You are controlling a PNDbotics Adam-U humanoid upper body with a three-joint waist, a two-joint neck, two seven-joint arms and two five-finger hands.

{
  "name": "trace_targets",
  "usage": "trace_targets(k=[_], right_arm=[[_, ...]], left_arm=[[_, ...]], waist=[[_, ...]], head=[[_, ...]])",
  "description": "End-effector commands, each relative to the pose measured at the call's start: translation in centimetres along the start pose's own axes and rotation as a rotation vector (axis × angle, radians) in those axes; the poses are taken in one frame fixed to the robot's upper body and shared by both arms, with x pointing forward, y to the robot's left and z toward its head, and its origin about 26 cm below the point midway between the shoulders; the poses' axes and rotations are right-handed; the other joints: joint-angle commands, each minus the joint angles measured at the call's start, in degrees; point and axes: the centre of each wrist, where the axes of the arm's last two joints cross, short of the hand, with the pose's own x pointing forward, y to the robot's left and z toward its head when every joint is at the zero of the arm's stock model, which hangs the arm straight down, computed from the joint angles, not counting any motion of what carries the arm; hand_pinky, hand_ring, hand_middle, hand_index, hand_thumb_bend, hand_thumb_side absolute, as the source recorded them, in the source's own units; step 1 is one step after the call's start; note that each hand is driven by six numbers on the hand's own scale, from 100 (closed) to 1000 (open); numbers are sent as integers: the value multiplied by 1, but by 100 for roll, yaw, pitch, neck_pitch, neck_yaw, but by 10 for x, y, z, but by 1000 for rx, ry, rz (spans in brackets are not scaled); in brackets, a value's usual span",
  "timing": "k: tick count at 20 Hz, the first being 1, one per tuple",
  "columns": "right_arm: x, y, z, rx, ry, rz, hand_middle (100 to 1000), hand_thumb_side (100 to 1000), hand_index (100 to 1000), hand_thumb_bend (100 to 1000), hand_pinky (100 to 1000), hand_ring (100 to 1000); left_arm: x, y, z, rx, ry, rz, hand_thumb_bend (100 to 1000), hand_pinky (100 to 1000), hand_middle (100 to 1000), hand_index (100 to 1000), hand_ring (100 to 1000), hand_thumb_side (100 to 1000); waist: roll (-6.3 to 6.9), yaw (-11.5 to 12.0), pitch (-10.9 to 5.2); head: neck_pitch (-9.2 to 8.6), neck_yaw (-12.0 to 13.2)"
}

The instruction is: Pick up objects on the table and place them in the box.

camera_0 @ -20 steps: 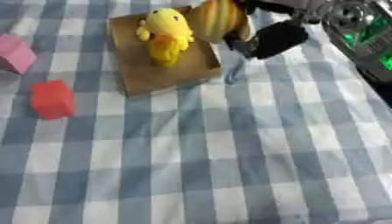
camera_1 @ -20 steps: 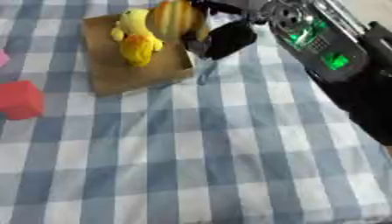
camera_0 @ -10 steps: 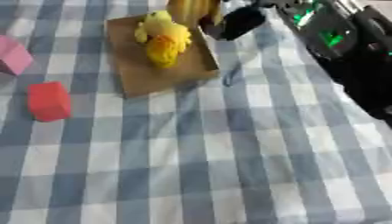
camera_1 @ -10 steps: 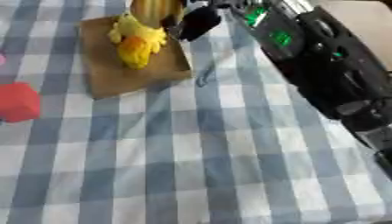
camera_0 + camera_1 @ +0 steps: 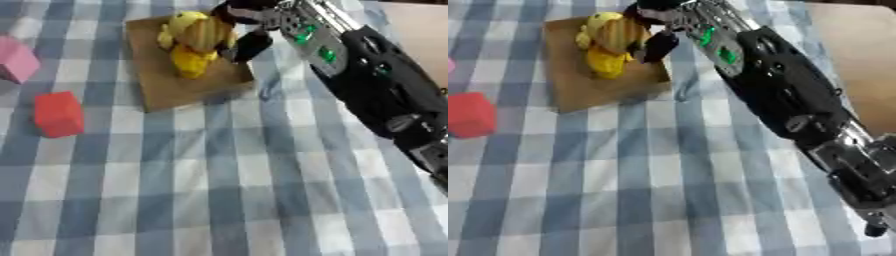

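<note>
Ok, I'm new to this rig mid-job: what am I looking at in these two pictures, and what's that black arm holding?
Both pictures come from the robot's head camera, left and right eyes, looking down at a checked tablecloth. The black arm from the right is the robot's own; its right hand is over the flat brown box, fingers curled round a tan rounded object. A yellow duck toy already lies in the box. Left of it, on the cloth, sit a red block and a pink block. The left hand is not in view.

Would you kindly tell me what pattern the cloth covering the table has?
The tablecloth is checked in blue-grey and white, clearest in the left eye view.
</note>
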Motion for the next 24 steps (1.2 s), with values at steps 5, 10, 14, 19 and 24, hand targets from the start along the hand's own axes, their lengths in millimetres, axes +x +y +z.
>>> trace_targets(k=[5,10,14,19,24], right_arm=[[-9,-7,3,-8,20,49,660,301,743,143,795,792],[-13,-8,7,-16,27,53,665,288,748,153,798,796],[-14,-7,10,25,15,68,766,285,855,326,839,861],[-14,-12,17,84,7,102,811,292,885,415,869,896],[-18,-13,24,124,10,113,829,285,903,477,892,920]], left_arm=[[13,6,-6,6,-40,-13,517,913,812,935,912,774],[10,7,-4,7,-32,-15,516,912,812,934,912,775],[10,7,-4,7,-30,-16,517,911,812,934,912,775],[8,8,-3,9,-24,-18,518,911,812,934,912,774],[7,9,-2,11,-19,-18,518,910,812,934,912,774]], waist=[[19,-5,-136],[23,-40,-149],[39,-66,-158],[63,-105,-182],[80,-153,-211]], head=[[-63,-4],[-52,21],[-42,39],[-15,62],[-10,84]])
